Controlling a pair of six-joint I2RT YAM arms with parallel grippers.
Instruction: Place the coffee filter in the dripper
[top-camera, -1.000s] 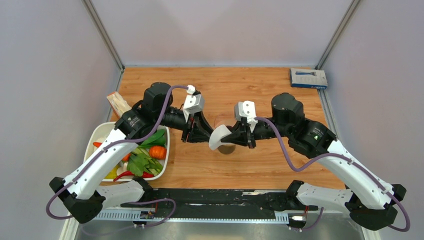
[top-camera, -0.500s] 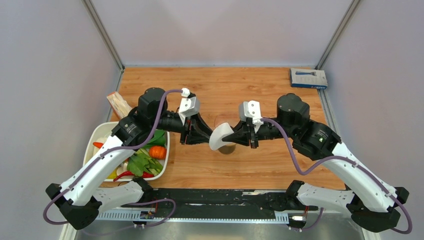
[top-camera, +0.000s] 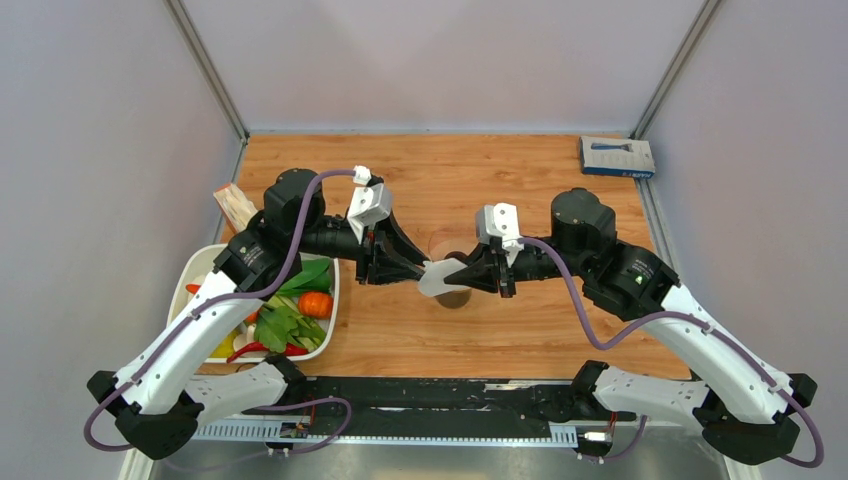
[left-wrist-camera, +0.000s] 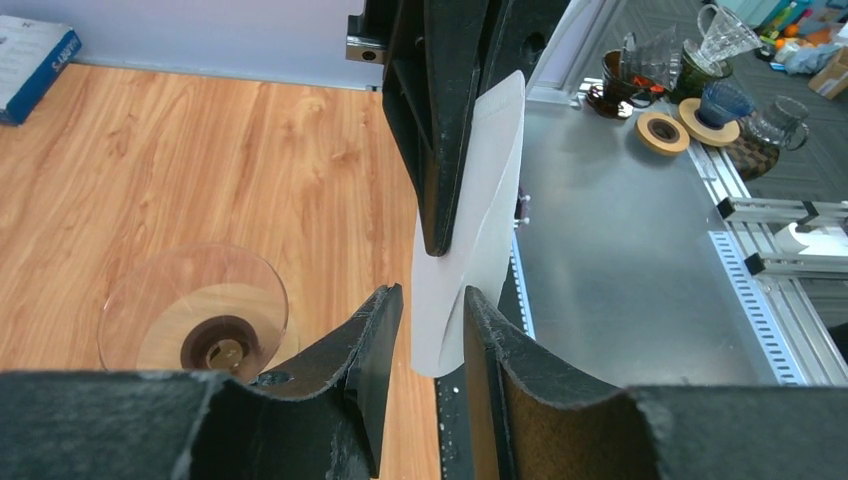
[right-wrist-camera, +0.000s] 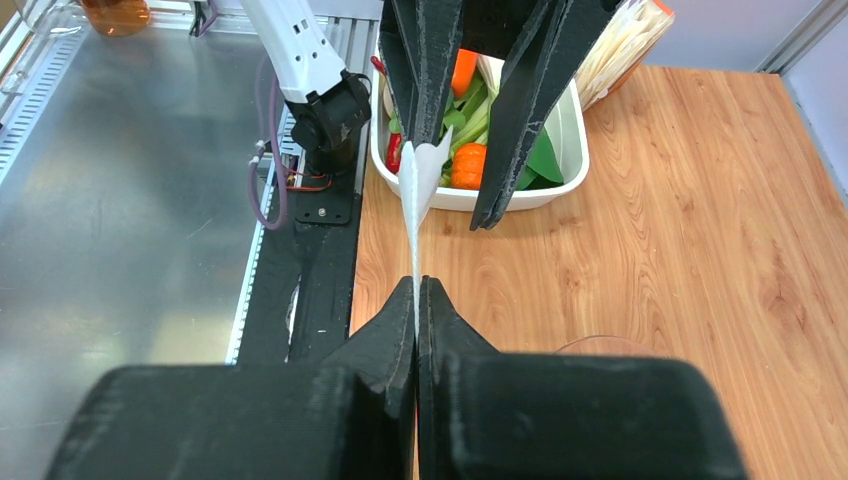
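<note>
The white paper coffee filter (top-camera: 432, 283) hangs in the air between my two grippers, just left of and above the dripper (top-camera: 455, 298). My right gripper (top-camera: 455, 276) is shut on the filter's right edge; in the right wrist view the filter (right-wrist-camera: 415, 200) shows edge-on, running out from the closed fingertips (right-wrist-camera: 416, 300). My left gripper (top-camera: 417, 270) is open, its fingers on either side of the filter's free end (left-wrist-camera: 470, 240) with a gap on one side. The clear dripper with its tan ring base (left-wrist-camera: 195, 315) stands on the wooden table, below and beside the filter.
A white tub (top-camera: 192, 268) of vegetables sits at the left, also in the right wrist view (right-wrist-camera: 570, 150). A tan packet (top-camera: 237, 208) lies behind it. A blue box (top-camera: 617, 157) lies at the far right corner. Glassware (left-wrist-camera: 690, 90) stands on the metal bench.
My left gripper has risen a little, and its open fingers still straddle the filter's free end. The filter has changed shape a little. The right gripper has stayed shut on it.
</note>
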